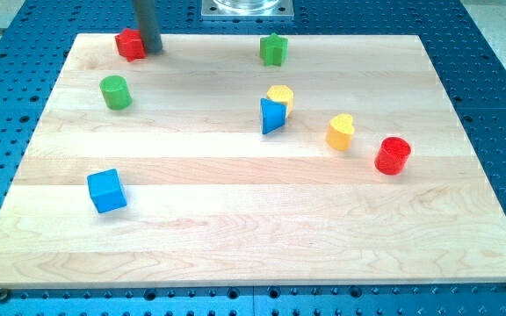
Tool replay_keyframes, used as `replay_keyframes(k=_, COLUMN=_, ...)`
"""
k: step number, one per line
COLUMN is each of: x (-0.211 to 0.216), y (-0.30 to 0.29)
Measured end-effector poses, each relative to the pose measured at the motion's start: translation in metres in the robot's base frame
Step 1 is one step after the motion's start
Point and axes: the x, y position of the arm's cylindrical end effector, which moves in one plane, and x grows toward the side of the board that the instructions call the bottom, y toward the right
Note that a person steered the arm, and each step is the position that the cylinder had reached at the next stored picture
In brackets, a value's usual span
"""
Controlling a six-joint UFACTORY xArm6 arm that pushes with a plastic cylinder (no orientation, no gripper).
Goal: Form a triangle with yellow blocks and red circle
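**Ana:** Claw-wise, this arm carries none, so there are no jaws to be apart, together or clamped on anything. It ends in a dark rod, and my tip (152, 50) is down at the top-left corner of the wooden board (235, 237).

**Ben:** Where does that put it against the red circle?

**Ana:** Far off. The red circle (393, 155) stands toward the view's right side of the board, and my tip is well apart from it, up and to the view's left. Right at the tip, touching or nearly so on its left, is a different red block (130, 43), angular in shape.

**Ben:** And the yellow ones?

**Ana:** One yellow block (341, 132) sits just left of the red circle and slightly higher, near it but not touching. The other yellow block (280, 96) lies farther left and higher again, pressed against a blue triangular block (271, 116) at its lower left.

**Ben:** Anything else, still counted from the red circle?

**Ana:** A green block (273, 49), irregular in shape, up and left near the top edge; a green cylinder (114, 92) far left, higher; a blue cube (106, 190) far left, lower.
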Motion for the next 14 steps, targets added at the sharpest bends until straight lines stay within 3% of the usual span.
replay_keyframes(k=2, x=0.011, y=-0.006)
replay_keyframes(k=4, x=0.103, y=0.119)
replay_keyframes(k=5, x=0.128, y=0.156)
replay_keyframes(k=6, x=0.098, y=0.18)
replay_keyframes(k=8, x=0.116, y=0.292)
replay_keyframes(k=9, x=0.149, y=0.354)
replay_keyframes(k=10, x=0.219, y=0.401)
replay_keyframes(k=12, x=0.239, y=0.293)
replay_keyframes(k=13, x=0.225, y=0.286)
replay_keyframes(k=14, x=0.149, y=0.307)
